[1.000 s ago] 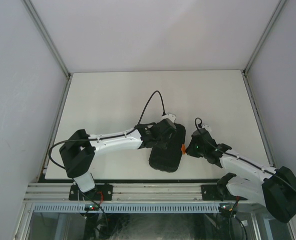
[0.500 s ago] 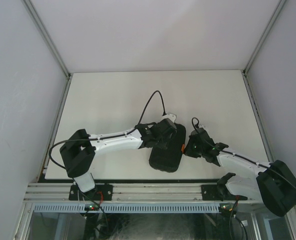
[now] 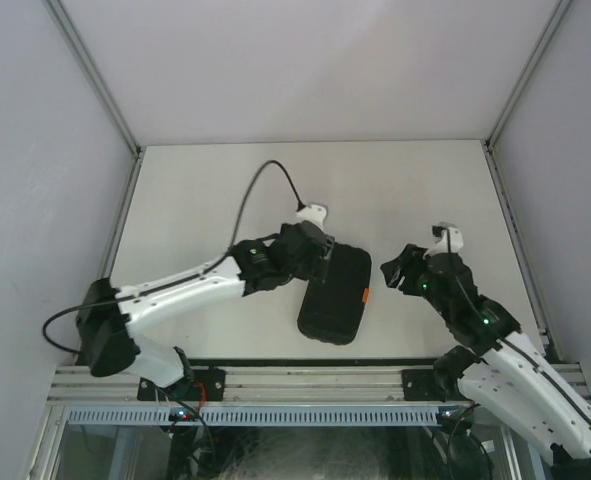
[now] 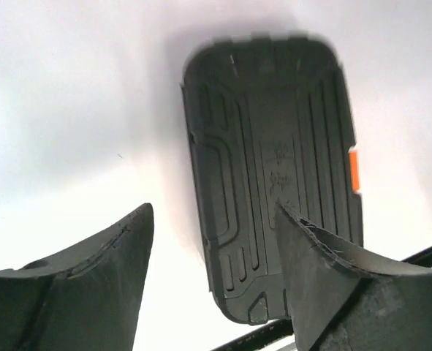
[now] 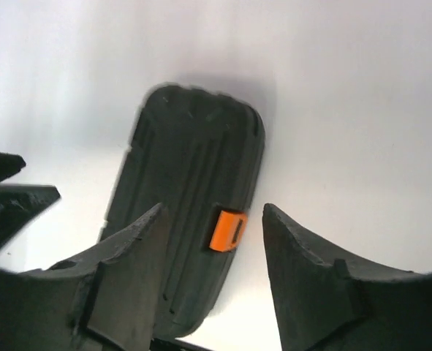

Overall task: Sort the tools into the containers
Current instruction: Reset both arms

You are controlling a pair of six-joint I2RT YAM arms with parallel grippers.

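Arms reach up from the bottom edge of the overhead view onto a white table (image 3: 195,190). At lower left the left arm (image 3: 175,290) runs rightward toward the centre, with a black cable (image 3: 250,195) looping above it. At its end the left gripper (image 3: 320,262) sits at the upper left corner of the case (image 3: 337,300); the overhead view does not show whether it touches the case. In the left wrist view its fingers (image 4: 91,285) stand apart in the lower corners with nothing between them, so this gripper is spread and holds nothing. The case lies beyond them in the upper middle of that frame. Black and ribbed, the case lies closed at the centre of the table, its long side nearly vertical in the overhead frame and its lower end leaning slightly left. An orange latch (image 3: 364,297) sits on its right edge. Right of the latch, apart from the case, the right gripper (image 3: 399,272) points toward it. In the right wrist view its fingers (image 5: 128,270) are also spread and grip nothing, and the latch shows in the gap between them. The right arm (image 3: 495,340) runs down to the lower right corner.
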